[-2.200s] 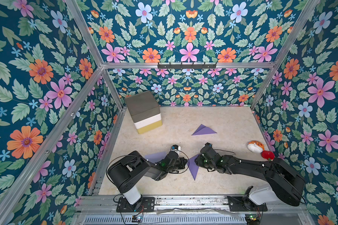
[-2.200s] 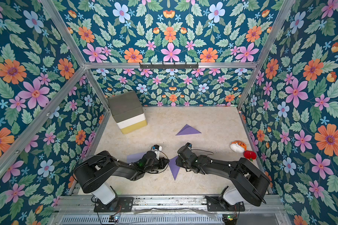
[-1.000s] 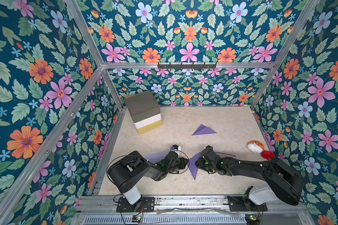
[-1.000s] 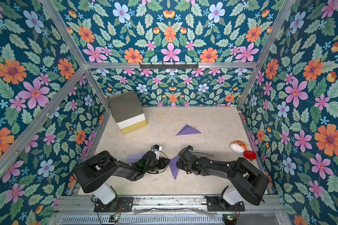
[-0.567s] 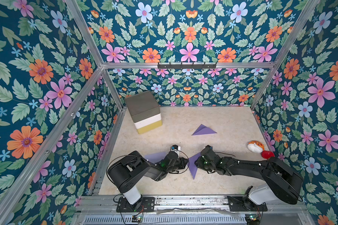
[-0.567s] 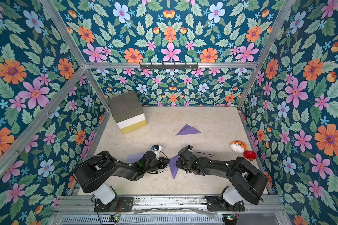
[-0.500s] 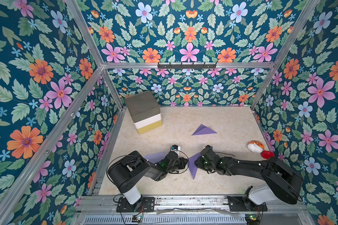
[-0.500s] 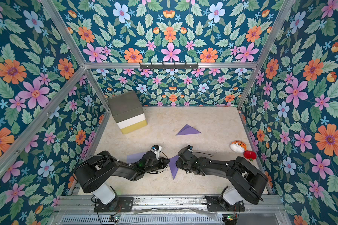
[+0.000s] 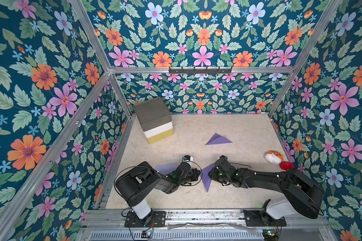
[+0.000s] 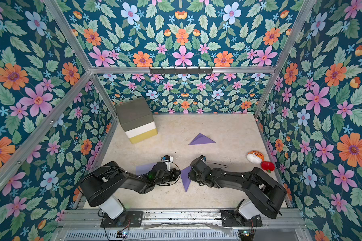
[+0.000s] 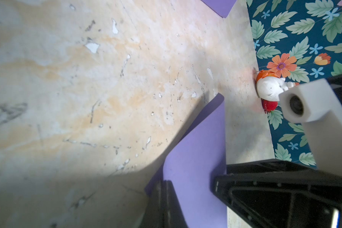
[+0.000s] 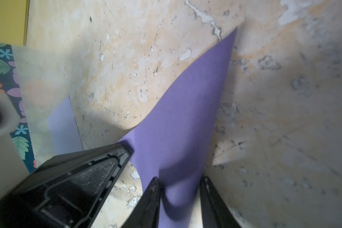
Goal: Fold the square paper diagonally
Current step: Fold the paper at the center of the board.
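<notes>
The purple paper (image 9: 205, 177) is nearest my bases, well on the near side of the stacked block (image 9: 155, 119) and to my right of it. It stands half-raised off the tabletop (image 9: 238, 129) between my two grippers, with one point reaching toward me. My left gripper (image 11: 163, 185) is pressed together on the sheet's edge, and in the left wrist view the paper comes straight out from between the closed fingers. My right gripper (image 12: 180, 181) has its jaws partway apart. The paper's curl fills that gap and touches both fingers (image 12: 153, 197), so I read this as a loose hold on the bulge, not a flat pinch.

The sheet is thin and very light, and it bows under its own weight. I expect it to slide on the worn tabletop, and to crumple or take a stray crease if I squeeze the curl. I judge the safe holds to be right at the corners, with the edges matched before anything is pressed flat.

A little closer to the block, a flat purple sheet (image 9: 165, 168) lies partly hidden under my left arm. Farther out, by the wall opposite the block, a tiger plush (image 9: 273, 157) and a red toy (image 9: 286, 165) sit side by side. Beyond them a folded purple triangle (image 9: 217, 140) rests about level with the block's near face, well apart from it.
</notes>
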